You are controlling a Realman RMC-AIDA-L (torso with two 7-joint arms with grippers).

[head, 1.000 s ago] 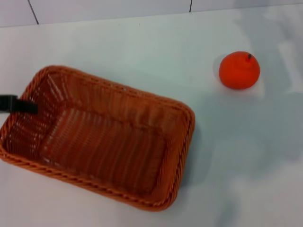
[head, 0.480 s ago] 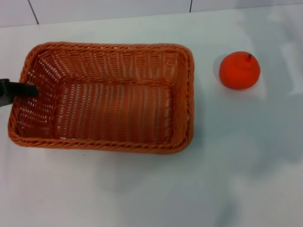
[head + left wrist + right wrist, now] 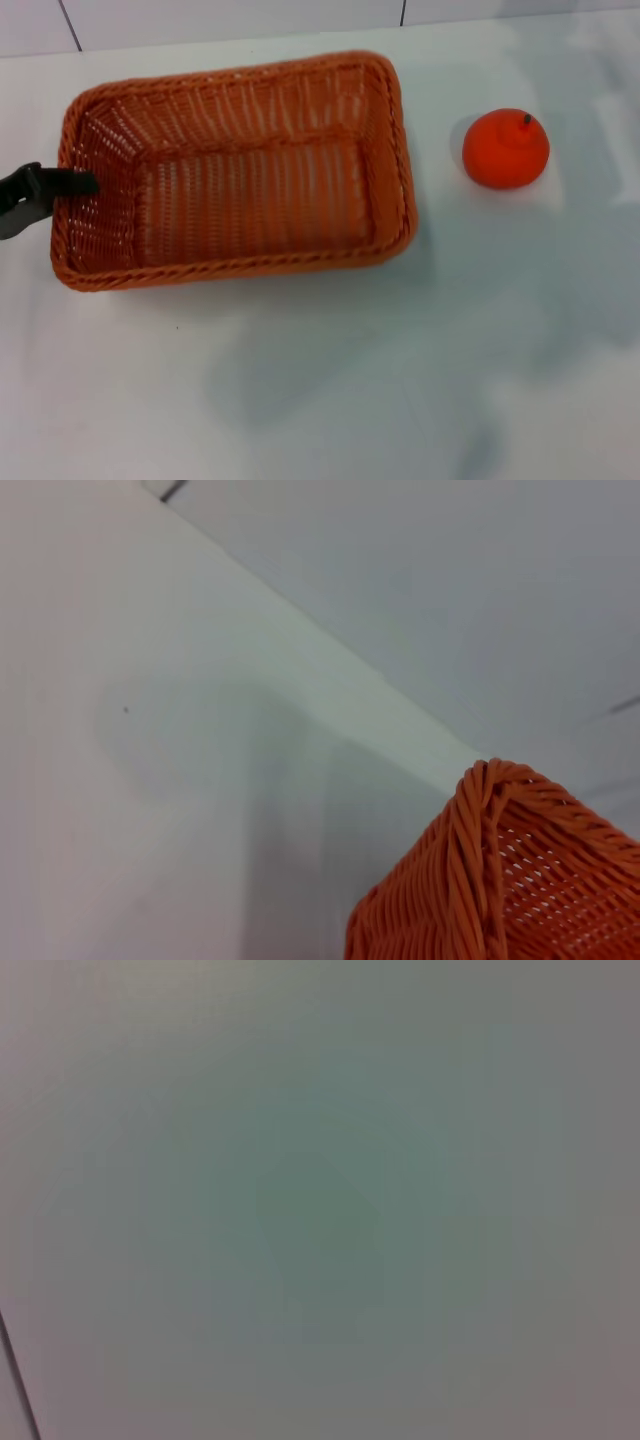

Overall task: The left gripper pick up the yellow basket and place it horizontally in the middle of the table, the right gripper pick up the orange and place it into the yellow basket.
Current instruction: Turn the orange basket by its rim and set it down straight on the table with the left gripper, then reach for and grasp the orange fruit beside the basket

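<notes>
– Wicker first: we have the basket (image 3: 235, 170) by its short wall at nine o'clock, the left gripper (image 3: 70, 184) pinched on that rim, one black finger showing inside the wall.

– Which step do we judge this to be?

– Placing the basket. It lies a little left of the middle of the table (image 3: 400, 380), long side nearly level, its three o'clock end tipped slightly toward twelve. Whether its base rests flat we cannot tell; the shadow below it hints that it may be a little raised.

– So the next move?

– We square it up, settle it and let go of the rim. Then the orange (image 3: 505, 148), sitting at three o'clock of the basket and apart from it, wants a grasp from above.

– And the right gripper?

– Out of sight; its wrist camera shows only a blank pale surface.

– Our count?

– One basket, one orange, one gripper visible. The left wrist camera catches one basket corner (image 3: 500, 880).
</notes>
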